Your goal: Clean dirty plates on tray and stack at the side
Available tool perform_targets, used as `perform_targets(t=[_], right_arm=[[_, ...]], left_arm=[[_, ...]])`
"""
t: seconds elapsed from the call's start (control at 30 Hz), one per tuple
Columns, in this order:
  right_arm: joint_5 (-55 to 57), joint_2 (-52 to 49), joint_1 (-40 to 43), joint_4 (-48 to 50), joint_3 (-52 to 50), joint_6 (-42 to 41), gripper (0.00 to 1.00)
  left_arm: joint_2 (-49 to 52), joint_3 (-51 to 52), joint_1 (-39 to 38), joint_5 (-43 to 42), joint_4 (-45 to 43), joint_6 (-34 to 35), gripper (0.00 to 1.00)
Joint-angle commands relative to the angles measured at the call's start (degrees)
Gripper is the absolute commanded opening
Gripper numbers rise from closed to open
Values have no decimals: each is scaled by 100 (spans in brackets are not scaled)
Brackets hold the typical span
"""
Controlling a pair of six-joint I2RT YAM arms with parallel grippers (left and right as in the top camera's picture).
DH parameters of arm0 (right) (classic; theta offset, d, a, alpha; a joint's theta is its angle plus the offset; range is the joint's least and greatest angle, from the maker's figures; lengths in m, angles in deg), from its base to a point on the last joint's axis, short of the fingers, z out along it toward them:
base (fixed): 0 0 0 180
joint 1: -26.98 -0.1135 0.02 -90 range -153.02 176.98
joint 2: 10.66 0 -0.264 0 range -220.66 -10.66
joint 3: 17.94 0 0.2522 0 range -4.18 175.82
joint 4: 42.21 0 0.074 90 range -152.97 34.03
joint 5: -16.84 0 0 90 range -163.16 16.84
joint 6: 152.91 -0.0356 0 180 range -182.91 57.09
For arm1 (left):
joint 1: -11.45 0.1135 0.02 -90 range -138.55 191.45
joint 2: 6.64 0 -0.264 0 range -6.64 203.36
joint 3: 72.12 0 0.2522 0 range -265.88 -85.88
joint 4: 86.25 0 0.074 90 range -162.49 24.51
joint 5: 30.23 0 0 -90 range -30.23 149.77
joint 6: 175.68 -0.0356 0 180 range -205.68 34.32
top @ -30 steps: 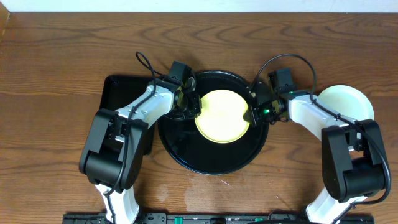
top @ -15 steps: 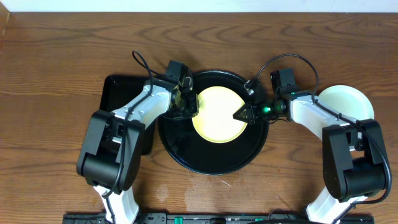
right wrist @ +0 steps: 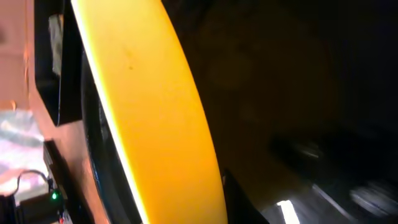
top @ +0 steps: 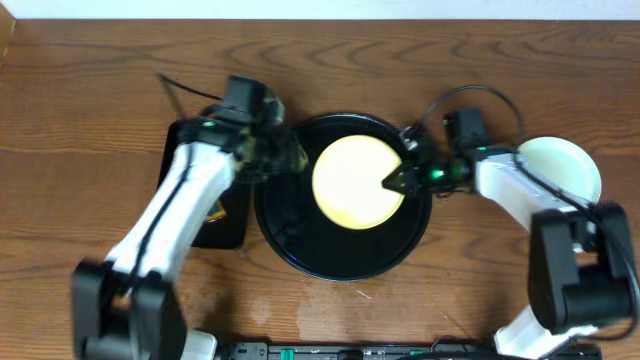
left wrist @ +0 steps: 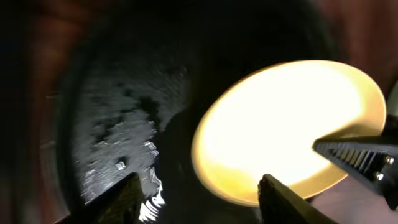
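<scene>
Yellow plate (top: 352, 183) over the round black tray (top: 300, 245), my right end effector (top: 392, 182) pinching its rim, my left end effector (left wrist: 205, 200) spread open, holding nothing.

I see overhead evenly lit, left arm (top: 170, 215) motion-blurred; wrist views dim (plate (left wrist: 280, 130) blown out toward three o'clock).

Nothing legible anywhere — no text, label, brand or number shows in any view.
</scene>
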Motion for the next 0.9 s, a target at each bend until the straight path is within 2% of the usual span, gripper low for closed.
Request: perform_targets(t=[0.0,0.27,0.47,0.63,0.87], right_arm=[[33,632,479,-125,2,98,1],[634,1309,772,-391,2,151,1],[833,1515,562,-509,2,669,1],[2179,1801,-127,-603,2,850,1],[4570,2581,-1637,-664,2,667,1]], left_arm=[[-428,-118,243,476,323,-247,63],[-529,-116,584,614,793,-439,63],[-535,-116,833,614,1047,-527,62],[-535,-116,1115,614,1261,-588,62],[-535,-116,1438,612,1534,-614,62]])
